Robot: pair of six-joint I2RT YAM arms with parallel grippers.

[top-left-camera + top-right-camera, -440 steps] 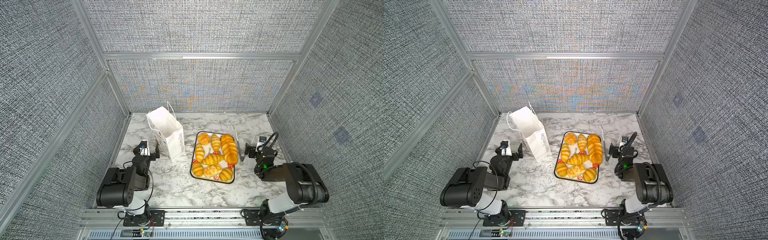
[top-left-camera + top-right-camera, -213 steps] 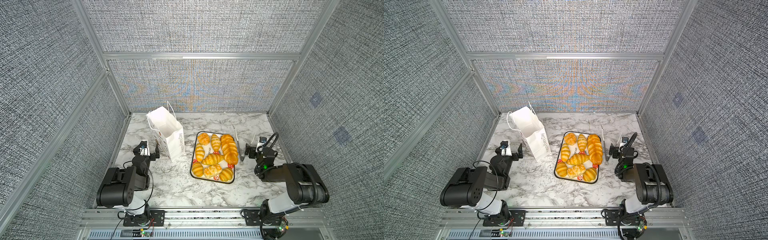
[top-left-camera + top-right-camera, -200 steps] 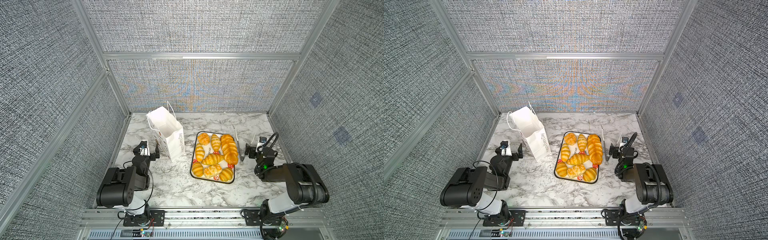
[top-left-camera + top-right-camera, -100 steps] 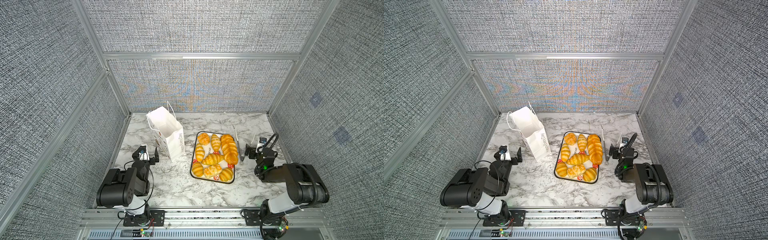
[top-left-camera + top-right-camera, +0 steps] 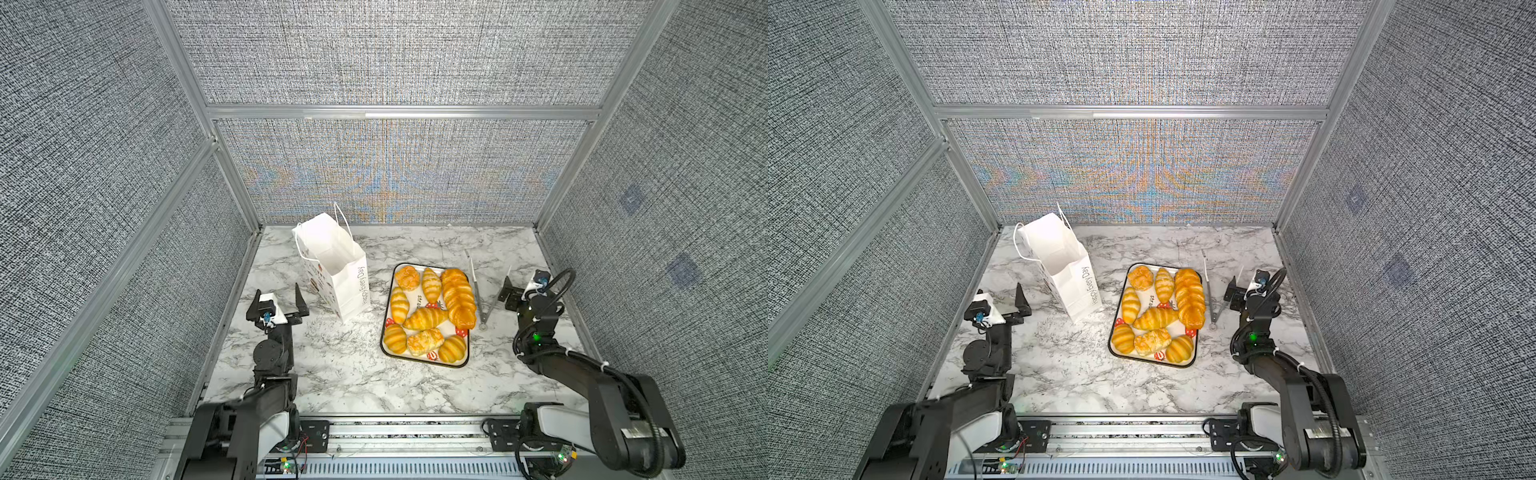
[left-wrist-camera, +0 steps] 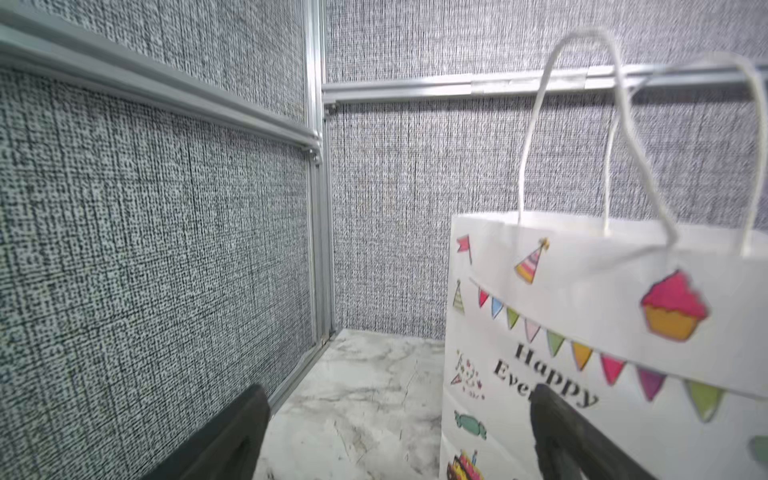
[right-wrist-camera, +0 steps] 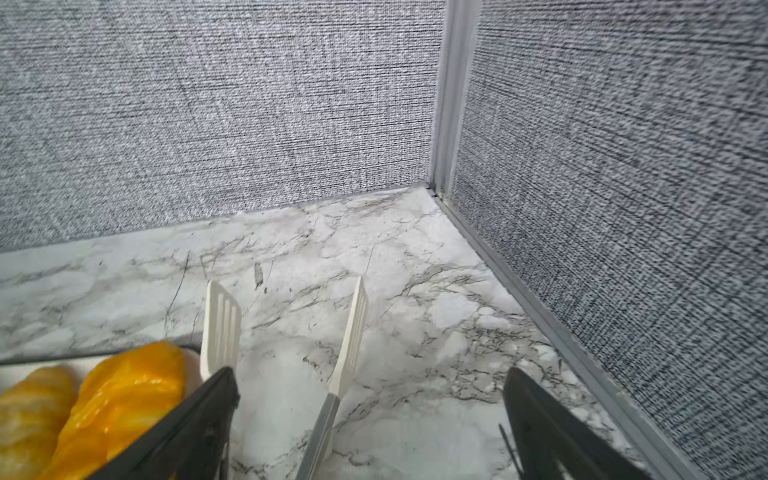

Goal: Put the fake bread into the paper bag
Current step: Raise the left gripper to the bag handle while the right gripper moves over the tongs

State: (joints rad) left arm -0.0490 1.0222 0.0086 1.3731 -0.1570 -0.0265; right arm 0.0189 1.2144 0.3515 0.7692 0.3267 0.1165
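Grey woven fabric walls close in a white marble-patterned worktop (image 5: 345, 374). Toward its rear left corner a tall white paper bag (image 5: 340, 274) with cord handles and party pictures stands upright, mouth open; its inside looks empty from above. Just right of it, near the worktop's middle, lies a white black-rimmed tray (image 5: 420, 300) carrying all the glossy golden fake bread (image 5: 426, 318): a round bun, ridged rolls, a croissant and a long braided loaf (image 5: 457, 297) along the tray's right side. A pair of white slotted tongs (image 5: 476, 291) lies on the worktop just beside the tray's right edge, blades pointing to the rear.

The left arm (image 5: 272, 357) is near the left edge, with the left jaws spread wide and empty, just beside the bag's printed face. In the left wrist view one finger overlaps the lettering, but whether it touches the paper cannot be told. The right arm (image 5: 540, 332) is by the right edge. The right jaws are likewise wide open and hold nothing; in the right wrist view one tong blade lies between the fingers.

No bread appears bagged, so the task seems to be at its opening step: lining up for a first pick. The next move probably calls for the right jaws to drop and close squarely on the tongs' handle or on a roll. Meanwhile the left side should steady the light bag, which could tip or crumple if nudged.
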